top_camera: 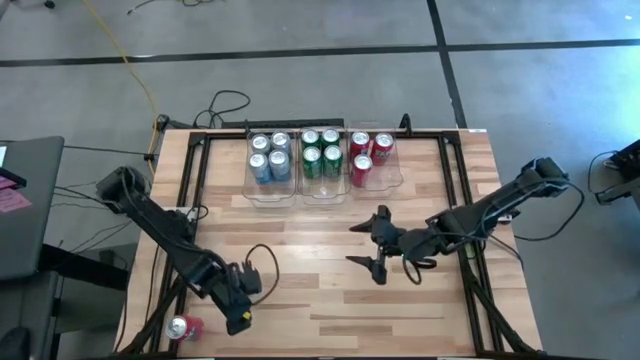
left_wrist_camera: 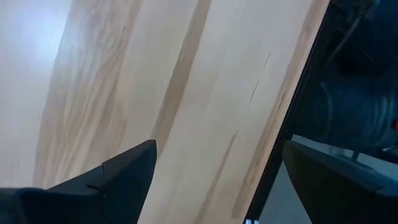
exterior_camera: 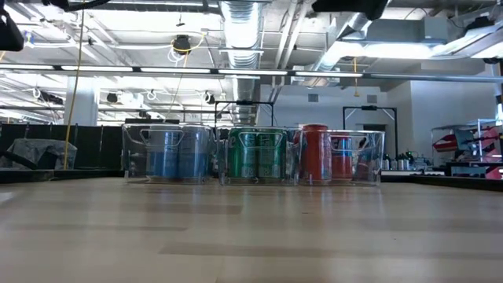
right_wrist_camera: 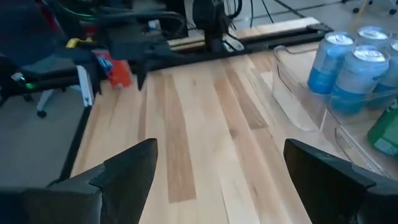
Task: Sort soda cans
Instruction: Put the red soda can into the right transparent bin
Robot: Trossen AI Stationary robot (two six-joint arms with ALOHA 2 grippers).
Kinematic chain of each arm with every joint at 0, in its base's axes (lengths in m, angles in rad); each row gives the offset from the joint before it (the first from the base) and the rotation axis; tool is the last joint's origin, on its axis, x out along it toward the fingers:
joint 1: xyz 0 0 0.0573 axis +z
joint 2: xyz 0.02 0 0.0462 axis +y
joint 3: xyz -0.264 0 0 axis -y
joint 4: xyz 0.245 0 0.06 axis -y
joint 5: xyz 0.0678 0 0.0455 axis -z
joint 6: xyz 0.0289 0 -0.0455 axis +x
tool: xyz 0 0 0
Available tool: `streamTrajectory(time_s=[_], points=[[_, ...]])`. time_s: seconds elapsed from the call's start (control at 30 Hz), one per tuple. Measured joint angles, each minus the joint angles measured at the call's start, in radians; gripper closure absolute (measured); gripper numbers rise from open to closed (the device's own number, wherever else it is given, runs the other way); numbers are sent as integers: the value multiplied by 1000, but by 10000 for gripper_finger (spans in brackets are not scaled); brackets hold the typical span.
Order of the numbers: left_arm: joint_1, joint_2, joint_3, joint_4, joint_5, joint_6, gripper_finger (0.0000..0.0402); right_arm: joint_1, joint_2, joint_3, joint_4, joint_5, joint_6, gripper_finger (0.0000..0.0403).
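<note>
Nearest: bare pale wood-plank table (exterior_camera: 251, 236) fills the low view's foreground; parts of both arms show at the top edge of that view.
Hidden/cut off: one red cylindrical metal soda can (top_camera: 186, 327) lies on the table's near-left corner, beside the black frame, partly behind the left arm; label unreadable. Same can shows blurred in right wrist view (right_wrist_camera: 119, 70).
Sorted cans: three clear plastic rectangular bins (top_camera: 272, 190) in a row at far edge, centre. Left bin: four blue/silver cans (top_camera: 269, 157). Middle: four green cans (top_camera: 321, 152). Right: three red cans (top_camera: 368, 155), w/ room left for one more.
Low view: front cans hide the rear ones; bin walls blur the labels.
Open room: near half of table bare except for the stray red can, clear between bins and grippers.
Left gripper (top_camera: 238, 318): at near-left table edge, just right of the stray red can, fingers (left_wrist_camera: 106, 180) spread wide, holding nothing.
Right gripper (top_camera: 365, 243): mid-table, right of centre, near side of the bins, fingers (right_wrist_camera: 124, 171) wide apart, empty, pointing left.
</note>
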Motion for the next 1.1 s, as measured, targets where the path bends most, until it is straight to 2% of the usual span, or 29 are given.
streamTrajectory(time_s=[0.2, 0.53, 0.7, 1.0, 1.1], points=[[-12, 68, 12, 24, 19, -47, 59, -15, 60, 2, 13, -2, 0, 35], [-48, 115, 12, -22, 252, -65, 59, -108, 154, 1, 19, -7, 0, 35], [-48, 115, 12, -111, 435, -76, 59, -160, 160, 1, 20, -6, 8, 35], [-47, 115, 12, -274, 687, -94, 59, -214, 160, 1, 20, -7, 1, 35], [-48, 115, 12, -274, 719, -117, 59, -234, 160, 1, 20, -7, 0, 35]])
